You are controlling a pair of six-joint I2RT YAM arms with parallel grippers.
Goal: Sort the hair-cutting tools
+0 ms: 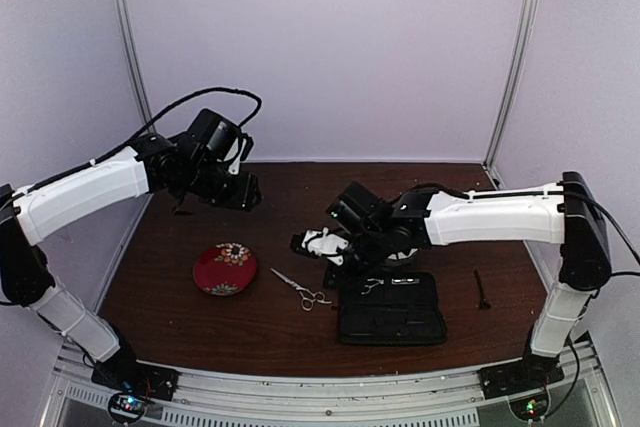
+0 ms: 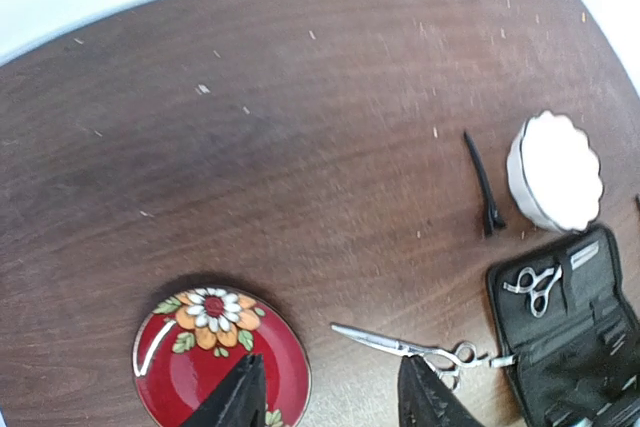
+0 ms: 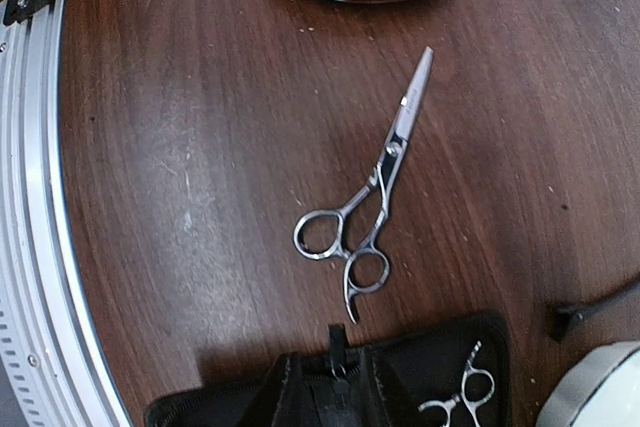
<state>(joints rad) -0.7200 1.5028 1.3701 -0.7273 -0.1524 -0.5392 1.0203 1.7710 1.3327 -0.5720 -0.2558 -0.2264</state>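
Hair-cutting tools on the brown table [image 1: 280, 207]. One pair of silver scissors [image 3: 370, 202] lies flat and closed on the bare wood. Its tip points toward the red flowered plate [image 2: 180, 367], and its finger rings are near the edge of the open black zip case [image 1: 392, 319]. A second pair of scissors [image 2: 535, 287] rests inside the case, in its far-left part. One black clip [image 2: 483, 184] lies on the wood just beside a white scalloped dish [image 2: 555, 172], beyond the case. The other black clip [image 1: 481, 289] lies alone to the right of the case. Left gripper [image 2: 328, 375]: high above the plate side of the table, fingers apart with nothing between them. Right gripper [image 1: 306, 243]: above the scissors on the wood, between plate and case. Its fingers show at the bottom edge of its own camera's view, and they stand a little apart.
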